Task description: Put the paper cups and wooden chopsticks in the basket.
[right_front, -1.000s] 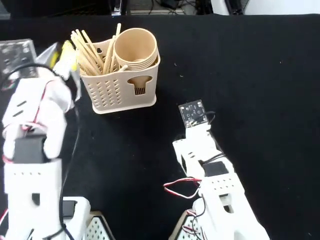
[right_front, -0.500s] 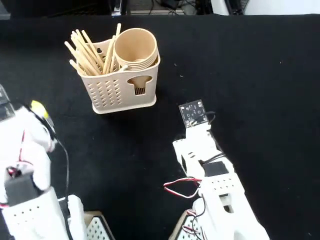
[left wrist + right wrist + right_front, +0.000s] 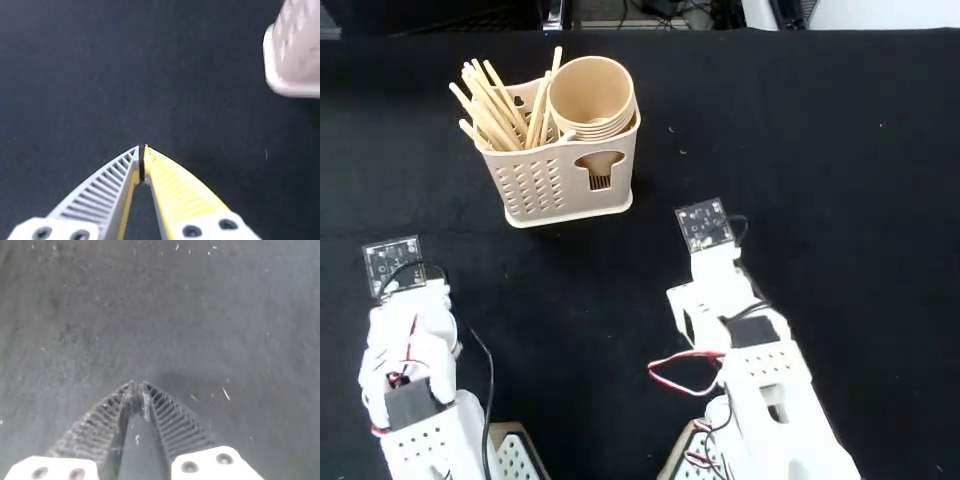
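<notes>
High view. The basket (image 3: 565, 178) is a cream plastic caddy with perforated walls and a keyhole-shaped cut-out in its near face. It stands upright on the black table cloth (image 3: 820, 150) and is divided into two compartments.

The paper cups (image 3: 592, 95) are tan and nested in a single stack, mouth upward. They sit in one compartment of the basket, with their rims rising above its wall. The wooden chopsticks (image 3: 498, 105) are pale bare wood, bunched on end in the other compartment. Most fan outward and lean away from the cups, while one stands nearly upright just beside the stack.

The left arm (image 3: 408, 340) sits folded low on the near side of the basket, beyond its chopstick end and well apart from it. The right arm (image 3: 725, 300) sits on the near side of the basket beyond its cup end, also apart from it.

Left wrist view. The left gripper (image 3: 142, 149) has one grey finger and one yellow. The tips meet with nothing between them, above bare cloth. A corner of the basket (image 3: 295, 55) shows ahead, clear of the tips.

Right wrist view. The right gripper (image 3: 136, 386) has two dark ribbed fingers with the tips pressed together, holding nothing. The cloth beneath it is flecked with lint (image 3: 226, 393).
</notes>
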Tool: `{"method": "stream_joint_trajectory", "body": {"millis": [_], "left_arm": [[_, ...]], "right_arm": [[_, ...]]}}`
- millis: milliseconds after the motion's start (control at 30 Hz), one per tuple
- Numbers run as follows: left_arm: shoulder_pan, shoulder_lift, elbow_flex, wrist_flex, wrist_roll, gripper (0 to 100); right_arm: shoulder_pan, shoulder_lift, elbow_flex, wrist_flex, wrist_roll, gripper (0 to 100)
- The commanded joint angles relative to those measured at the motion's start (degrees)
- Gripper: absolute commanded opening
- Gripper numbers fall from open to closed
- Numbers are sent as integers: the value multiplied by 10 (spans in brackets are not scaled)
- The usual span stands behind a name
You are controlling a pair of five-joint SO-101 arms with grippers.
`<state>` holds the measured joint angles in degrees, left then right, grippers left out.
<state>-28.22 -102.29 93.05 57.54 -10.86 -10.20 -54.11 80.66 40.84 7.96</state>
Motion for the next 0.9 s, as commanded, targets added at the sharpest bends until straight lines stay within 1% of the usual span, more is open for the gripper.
{"method": "stream_joint_trajectory", "body": {"millis": [0,67,133,233,300,433,467,533,700,867], "left_arm": [[-2,-2,18,2,-5,30],[16,-7,35,8,-4,30],[51,-15,42,38,-4,30],[118,-21,38,88,-4,30],[149,-21,39,100,-7,30],[170,-21,42,102,-4,30],[173,-21,42,104,-4,30],[167,-21,42,119,-6,30],[167,-21,42,155,-8,30],[168,-21,42,155,-9,30]], "right_arm": [[8,-15,-58,54,-4,12],[8,-38,-54,64,-13,12],[8,-87,-33,66,-43,12],[7,-190,24,62,-72,12],[7,-271,63,62,-73,13],[7,-444,157,68,-73,14],[7,-477,165,81,-73,14],[6,-538,150,148,-75,14],[5,-509,160,167,-72,15],[7,-495,160,252,-73,15]]}}
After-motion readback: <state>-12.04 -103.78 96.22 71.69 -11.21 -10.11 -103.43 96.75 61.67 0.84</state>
